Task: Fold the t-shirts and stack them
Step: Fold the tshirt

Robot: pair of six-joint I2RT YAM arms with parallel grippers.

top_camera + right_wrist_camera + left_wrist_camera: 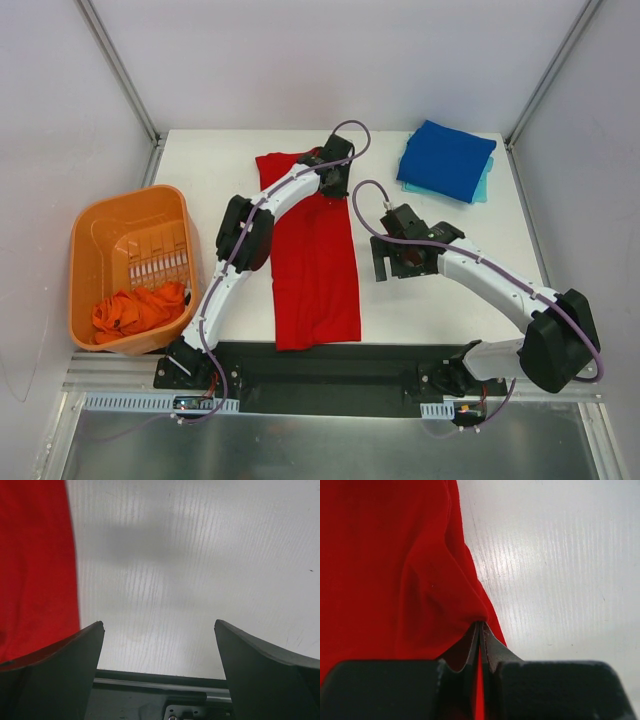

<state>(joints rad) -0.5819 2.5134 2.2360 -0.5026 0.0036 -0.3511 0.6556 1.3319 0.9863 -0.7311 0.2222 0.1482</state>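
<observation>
A bright red t-shirt (315,265) lies as a long folded strip down the middle of the table. My left gripper (335,185) is shut on its far right edge, the cloth (410,580) pinched and drawn up at the fingertips (492,650). My right gripper (392,272) is open and empty just right of the strip, which shows at the left of the right wrist view (35,570). A folded royal blue t-shirt (446,158) lies on a light teal one (486,184) at the far right. An orange-red t-shirt (138,310) lies crumpled in the basket.
A rigid orange plastic basket (90,235) stands at the table's left edge. The black base rail (330,375) runs along the near edge, also in the right wrist view (160,680). Bare white tabletop (440,300) lies right of the red strip.
</observation>
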